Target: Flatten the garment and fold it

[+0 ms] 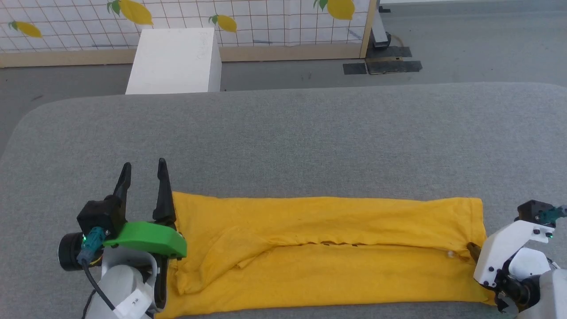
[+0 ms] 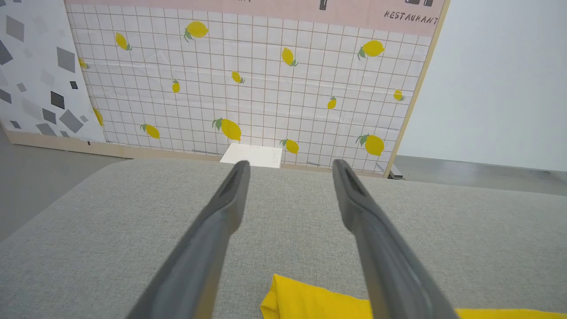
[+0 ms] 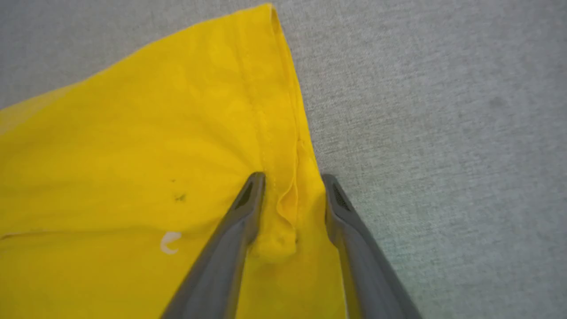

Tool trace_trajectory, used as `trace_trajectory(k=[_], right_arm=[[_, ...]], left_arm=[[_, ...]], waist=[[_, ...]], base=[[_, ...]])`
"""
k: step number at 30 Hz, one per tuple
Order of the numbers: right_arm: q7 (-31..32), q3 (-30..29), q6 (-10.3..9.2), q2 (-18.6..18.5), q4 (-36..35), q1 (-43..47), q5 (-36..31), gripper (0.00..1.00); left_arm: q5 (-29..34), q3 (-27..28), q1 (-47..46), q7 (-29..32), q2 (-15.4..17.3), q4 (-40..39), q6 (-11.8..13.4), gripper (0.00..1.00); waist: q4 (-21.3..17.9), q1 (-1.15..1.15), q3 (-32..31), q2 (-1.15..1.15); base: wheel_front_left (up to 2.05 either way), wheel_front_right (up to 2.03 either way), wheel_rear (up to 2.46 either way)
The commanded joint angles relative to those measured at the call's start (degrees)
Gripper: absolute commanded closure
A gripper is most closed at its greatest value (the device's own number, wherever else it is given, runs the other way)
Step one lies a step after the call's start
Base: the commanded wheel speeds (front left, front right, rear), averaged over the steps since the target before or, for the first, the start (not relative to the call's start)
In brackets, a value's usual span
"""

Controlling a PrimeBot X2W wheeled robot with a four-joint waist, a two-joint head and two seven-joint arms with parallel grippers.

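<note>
The garment (image 1: 328, 257), a bright yellow T-shirt, lies as a long strip, folded lengthwise, near the front of the grey table (image 1: 310, 141). No print shows, apart from a small white mark (image 3: 169, 242). My left gripper (image 1: 144, 163) is open at the strip's left end, with its fingers pointing away over bare table. A corner of the garment (image 2: 310, 305) shows below the left gripper (image 2: 290, 163). At the right end, my right gripper (image 3: 293, 176) points down at the hem of the garment (image 3: 133, 155). Its fingers stand apart, astride a small pucker of cloth.
Beyond the table's far edge stands a white box (image 1: 175, 62) in front of a lemon-patterned wall panel (image 1: 266, 17). Dark floor plates (image 1: 381, 66) lie at the back right. Bare grey table stretches behind the garment.
</note>
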Motion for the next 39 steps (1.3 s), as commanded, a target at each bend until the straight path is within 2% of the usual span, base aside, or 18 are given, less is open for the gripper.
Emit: trace_trajectory(k=[1,5,8,14,19,22,26,29,30,31,35,39], right_arm=[[1.22,0.68,-0.09,0.86,0.66,0.75,0.19,1.0],[1.68,0.98,-0.09,0.86,-1.26,1.23,-0.22,1.0],[-0.24,0.12,-0.09,0.33,-3.2,1.66,-2.63,1.0],[-5.39,-3.36,-0.09,-4.45,-4.31,2.27,-8.4,1.0],[-10.32,-6.6,-0.09,-9.55,-1.97,2.47,-13.34,1.0],[-12.08,-7.66,-0.09,-10.78,-0.65,2.4,-14.53,1.0],[-12.71,-6.91,-0.09,-10.56,-0.97,2.46,-13.83,1.0],[-7.97,-0.91,-0.09,-7.95,-9.96,5.2,-9.18,1.0],[0.5,7.05,-0.09,-5.48,-25.26,9.89,-4.24,1.0],[6.4,14.78,-0.09,-4.49,-38.1,12.74,-1.55,1.0],[10.74,25.99,-0.09,-5.1,-48.17,12.54,-0.2,1.0],[10.74,36.01,-0.09,-5.31,-47.64,8.06,-0.65,1.0]], left_arm=[[0.37,0.63,-0.73,-0.27,-0.62,0.3,-0.33,0.0],[0.64,1.64,-0.55,-0.27,-1.09,0.86,-1.07,0.0],[1.15,2.24,-0.45,-0.27,-1.35,1.15,-1.53,0.0],[1.65,3.15,0.01,-0.27,-1.85,1.57,-2.3,0.0],[2.06,3.81,0.9,-0.27,-2.13,1.8,-2.7,0.0],[2.17,4.08,1.29,-0.27,-2.35,1.9,-2.95,0.0],[2.4,4.28,1.63,-0.27,-2.67,1.94,-3.21,0.0],[2.67,4.58,1.98,-0.27,-2.94,2.09,-3.6,0.0],[2.97,4.81,2.16,-0.27,-3.09,1.9,-3.73,0.0],[3.16,4.82,1.96,-0.27,-3.22,1.93,-3.86,0.0],[3.33,4.89,1.24,-0.27,-3.35,1.88,-3.99,0.0],[3.46,4.95,0.07,-0.27,-3.53,1.71,-4.11,0.0]], waist=[[-0.02,0.0,0.03,0.0],[-0.22,0.0,-0.11,0.0],[-0.34,0.0,-0.26,0.0],[-0.21,0.0,-0.3,0.0],[0.01,0.0,-0.15,0.0],[0.13,0.0,-0.14,0.0],[0.39,0.0,-0.24,0.0],[0.76,0.0,-0.64,0.0],[1.06,0.0,-0.61,0.0],[1.37,0.0,-0.34,0.0],[1.83,0.0,0.58,0.0],[2.43,0.0,1.95,0.0]], base=[[0.0,0.0,0.0],[0.0,0.0,0.0],[0.0,0.0,0.0],[0.0,0.0,0.0],[0.0,0.0,0.0],[0.0,0.0,0.0],[0.0,0.0,0.0],[0.0,0.0,0.0],[0.0,0.0,0.0],[0.0,0.0,0.0],[0.0,0.0,0.0],[0.0,0.0,0.0]])
